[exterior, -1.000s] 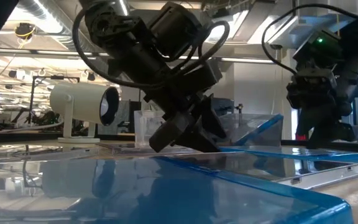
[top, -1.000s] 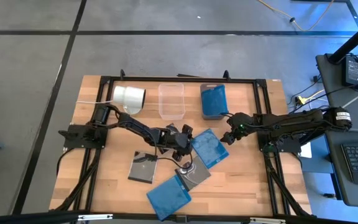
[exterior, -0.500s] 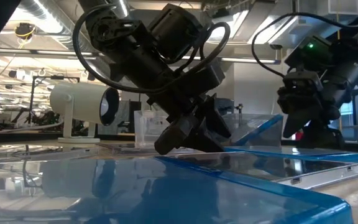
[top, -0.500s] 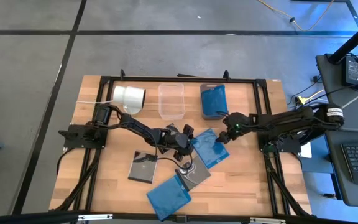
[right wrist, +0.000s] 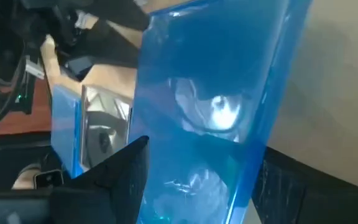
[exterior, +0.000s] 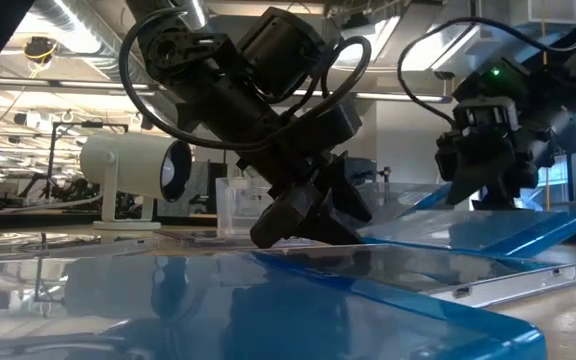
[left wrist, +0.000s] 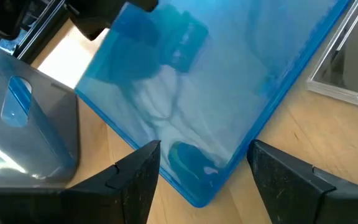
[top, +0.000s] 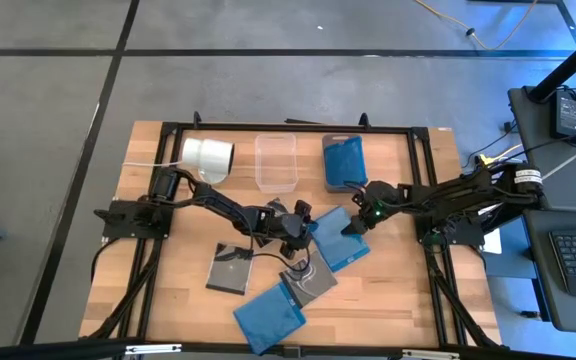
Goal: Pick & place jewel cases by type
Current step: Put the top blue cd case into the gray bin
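A translucent blue jewel case (top: pixel 336 240) lies mid-table between my two grippers. My left gripper (top: pixel 301 230) stands open at its left corner. My right gripper (top: pixel 353 222) stands open at its far-right side. In the low view the case (exterior: pixel 488 232) is tilted, right side raised. A second blue case (top: pixel 268 315) lies flat near the front edge. A dark case with white swirl art (top: pixel 308 280) and another dark case (top: pixel 233 268) lie flat beside it. My left gripper (left wrist: pixel 204 180) has the blue case's left corner (left wrist: pixel 197 190) between its open fingers, slanting down from the table's left. I cannot tell whether the fingers touch it. My right gripper (right wrist: pixel 197 186) straddles the case's far-right side (right wrist: pixel 216 112) with open fingers, slanting down from the table's right. That side is tilted up off the table while the opposite side stays low. The case itself hides which finger bears on it.
At the far edge stand a white cylinder (top: pixel 208 157), a clear tray bin (top: pixel 276 160) and a second bin (top: pixel 343 162) with a blue case in it. Bare wood shows at the table's left and right near corners.
My right gripper has moved toward the table's left, onto the blue case, and tipped further down, staying open. The case's right side has risen off the table, while its left side by my left gripper has stayed down.
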### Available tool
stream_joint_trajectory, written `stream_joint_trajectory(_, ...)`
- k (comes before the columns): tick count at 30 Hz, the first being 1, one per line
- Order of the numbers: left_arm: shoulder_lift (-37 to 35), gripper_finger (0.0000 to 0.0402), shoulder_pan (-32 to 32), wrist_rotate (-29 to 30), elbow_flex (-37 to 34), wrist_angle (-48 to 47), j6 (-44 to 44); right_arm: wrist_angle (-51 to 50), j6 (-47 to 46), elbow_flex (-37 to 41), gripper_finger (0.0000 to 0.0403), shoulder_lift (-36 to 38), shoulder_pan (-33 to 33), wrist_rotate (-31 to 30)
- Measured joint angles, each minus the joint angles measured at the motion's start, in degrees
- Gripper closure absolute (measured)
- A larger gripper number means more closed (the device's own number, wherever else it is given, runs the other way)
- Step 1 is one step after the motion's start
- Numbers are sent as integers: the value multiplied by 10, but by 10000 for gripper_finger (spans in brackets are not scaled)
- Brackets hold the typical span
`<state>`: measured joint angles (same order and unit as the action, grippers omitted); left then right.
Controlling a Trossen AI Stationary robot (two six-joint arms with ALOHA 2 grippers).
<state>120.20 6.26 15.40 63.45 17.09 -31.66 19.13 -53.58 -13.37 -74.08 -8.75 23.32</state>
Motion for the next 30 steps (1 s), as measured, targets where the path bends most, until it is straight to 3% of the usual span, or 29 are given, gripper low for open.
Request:
stream_joint_trajectory(11, 0, 160, 0, 11, 0, 0, 0, -2, 58, -1, 167, 1, 0, -15)
stream_joint_trajectory(24, -3, 160, 7, 24, -1, 19, -23, 3, 75, -2, 298, 3, -1, 8)
stream_joint_trajectory(30, -18, 160, 19, 76, -3, -1, -47, 11, 89, -3, 331, 3, -2, 13)
